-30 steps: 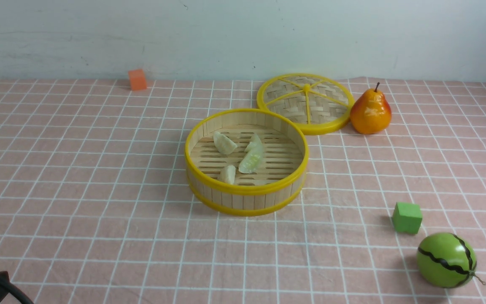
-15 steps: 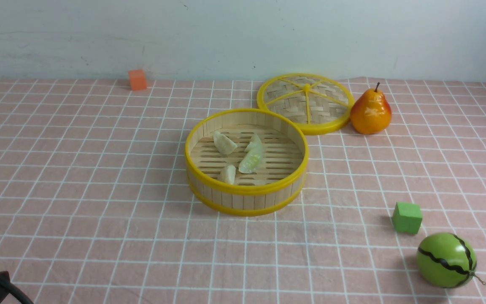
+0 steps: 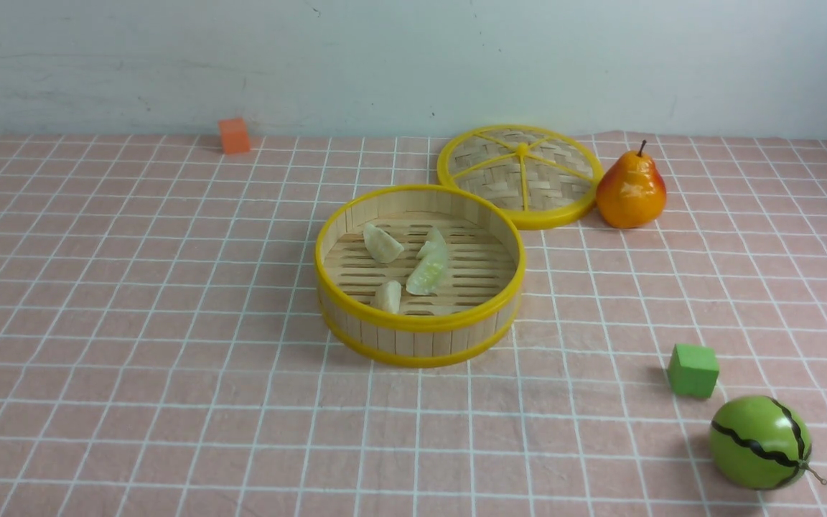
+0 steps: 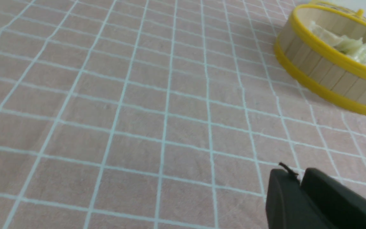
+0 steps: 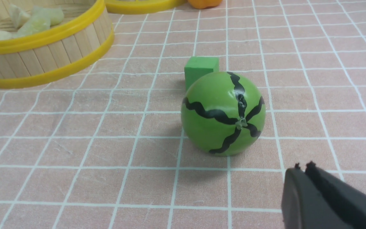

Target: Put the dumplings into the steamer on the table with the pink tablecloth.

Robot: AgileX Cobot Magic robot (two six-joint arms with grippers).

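Black and pressed together, the left tool (image 4: 300,178) hangs low over bare pink tablecloth (image 4: 138,105) with nothing between its jaws; the steamer (image 4: 332,73) lies well ahead of it. The right tool (image 5: 304,173) also has its jaws together and empty, just short of a green toy watermelon (image 5: 223,113) with black wavy stripes. Neither tool shows in the front view.

On the counter (image 3: 133,402), nearest on the right, sits that watermelon (image 3: 759,443), and just beyond it a green cube (image 3: 693,370), close but not clearly touching.

Further in, near the middle, stands the steamer (image 3: 421,337), its yellow rims framing a wooden-strip wall. The dumplings (image 3: 426,275) lie on its slatted floor: one (image 3: 388,296) by the near wall, one (image 3: 382,243) further back on the left, and two together towards the centre.

Behind the steamer on the right lies a flat woven lid (image 3: 520,174) with yellow spokes, its rim meeting the steamer's far rim. An orange-yellow pear (image 3: 631,190) stands upright just beside the lid. Farthest back on the left, near the pale wall, rests a small orange cube (image 3: 234,135).
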